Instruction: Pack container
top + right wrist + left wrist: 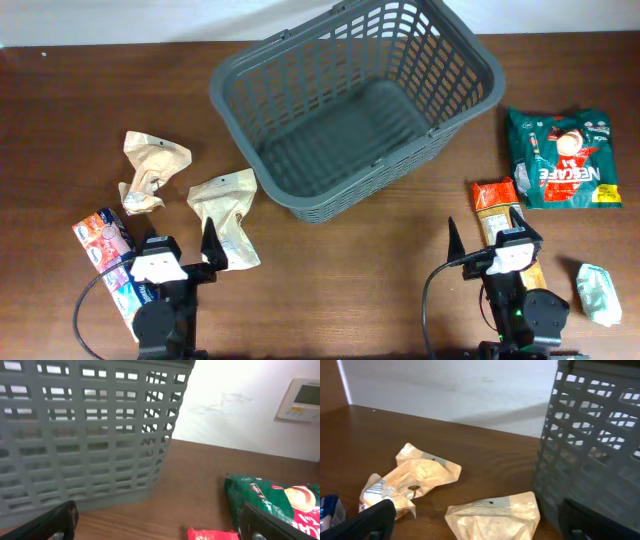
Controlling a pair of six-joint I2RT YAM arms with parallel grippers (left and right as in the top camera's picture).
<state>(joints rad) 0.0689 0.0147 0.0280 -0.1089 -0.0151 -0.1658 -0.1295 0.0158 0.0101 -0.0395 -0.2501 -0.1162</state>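
— Where is the container [340,130] sitting?
— It is standing at the far middle of the table [60,120], turned at an angle.
— What is lying around it?
— A crumpled tan packet [152,170] and a flatter tan packet [225,215] are lying to its left, and a green Nescafe bag [562,158] is lying to its right.
— And the grippers?
— The left gripper [477,520] is hanging spread wide, gripping nothing, just short of the flatter tan packet. The right gripper [160,520] is gaping likewise by a red packet [495,200].
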